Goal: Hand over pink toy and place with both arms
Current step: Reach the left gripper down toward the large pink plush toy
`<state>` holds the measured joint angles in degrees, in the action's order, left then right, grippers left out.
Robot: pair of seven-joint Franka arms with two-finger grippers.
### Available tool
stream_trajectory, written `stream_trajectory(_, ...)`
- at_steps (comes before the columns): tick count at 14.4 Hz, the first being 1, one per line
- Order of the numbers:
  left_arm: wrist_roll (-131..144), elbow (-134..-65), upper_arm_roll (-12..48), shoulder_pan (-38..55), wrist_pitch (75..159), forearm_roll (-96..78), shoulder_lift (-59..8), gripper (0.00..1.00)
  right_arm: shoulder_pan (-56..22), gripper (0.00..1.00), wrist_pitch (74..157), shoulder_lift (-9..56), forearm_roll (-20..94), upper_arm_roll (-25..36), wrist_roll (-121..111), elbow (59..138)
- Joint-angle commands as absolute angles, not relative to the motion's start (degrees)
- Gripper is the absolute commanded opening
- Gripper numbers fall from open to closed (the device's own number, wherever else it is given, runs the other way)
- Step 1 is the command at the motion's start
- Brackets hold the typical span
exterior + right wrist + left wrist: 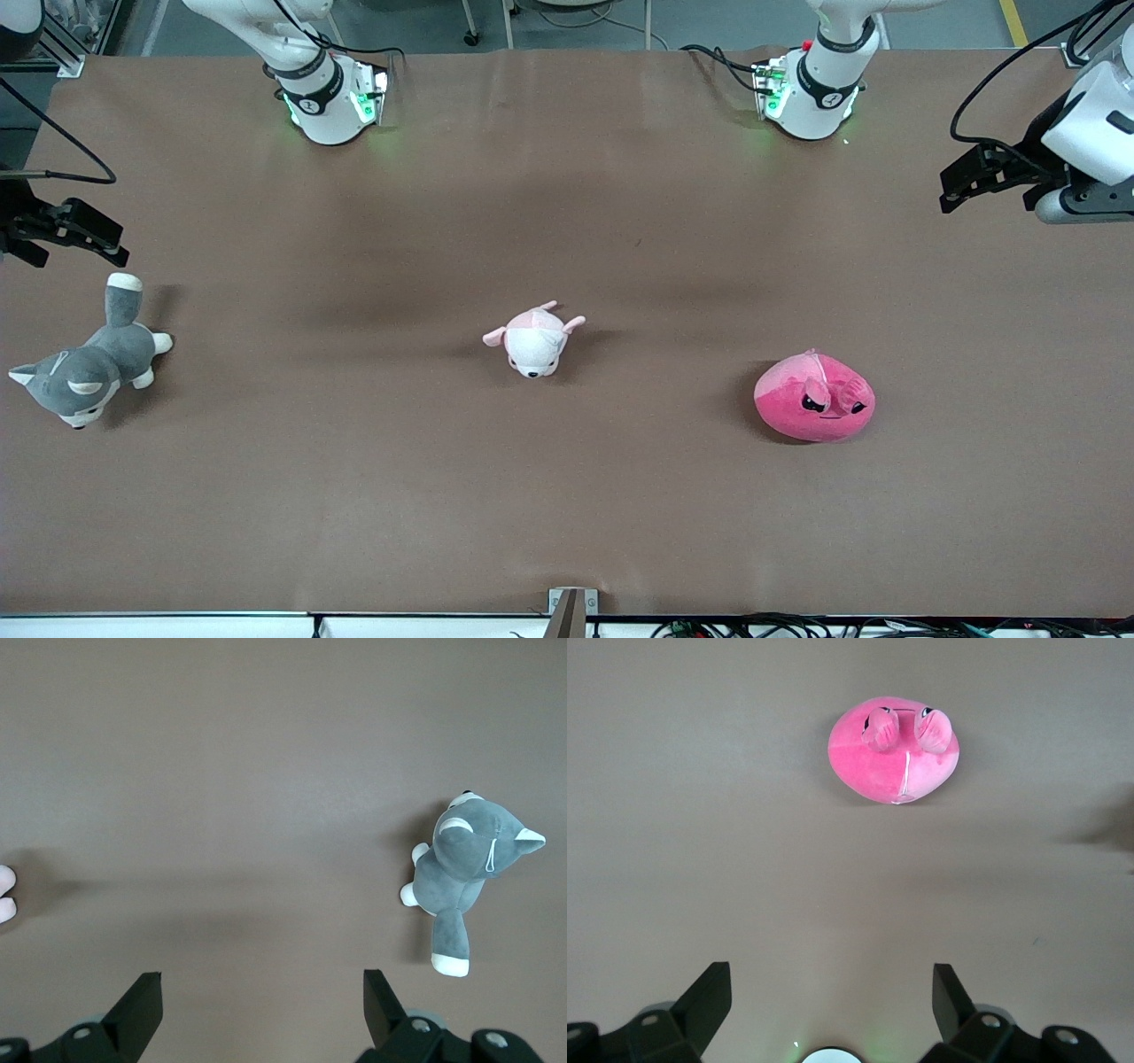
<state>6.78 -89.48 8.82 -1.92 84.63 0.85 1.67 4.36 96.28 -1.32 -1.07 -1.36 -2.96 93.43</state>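
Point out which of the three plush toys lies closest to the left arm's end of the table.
The round hot-pink plush with angry black eyes. The pale pink-and-white plush animal sits mid-table, and the grey-and-white plush dog lies at the right arm's end.

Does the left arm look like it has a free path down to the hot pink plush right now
Probably yes. The left gripper is open, up over the left arm's end of the table, and the pink toy lies alone on bare cloth there, apart from the pale pink-and-white plush.

The setting is a robotics laboratory. Two white robot arms (pixel 328 97) are bolted along one edge of a brown-covered table (pixel 567 514), green status lights lit at each base. Loose black cables (pixel 753 627) run below the table's camera-side edge, over grey floor.
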Motion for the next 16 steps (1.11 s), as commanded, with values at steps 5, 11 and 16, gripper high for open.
stream_trajectory(5,7.8,-86.6,8.9,-3.2,95.8,2.0,-11.0,1.0,5.3,1.0,99.7,-3.3,-2.0,-2.0,-3.0,95.4)
stream_trajectory(11,14.9,-89.6,9.1,-2.8,108.8,0.3,-18.6,1.0,5.3,1.0,100.0,-2.8,-2.3,-2.0,-2.8,94.1)
stream_trajectory(16,15.1,-90.3,9.2,-2.3,114.5,0.2,-24.2,0.92,5.4,1.0,100.0,-2.5,-2.4,-2.0,-2.8,94.1)
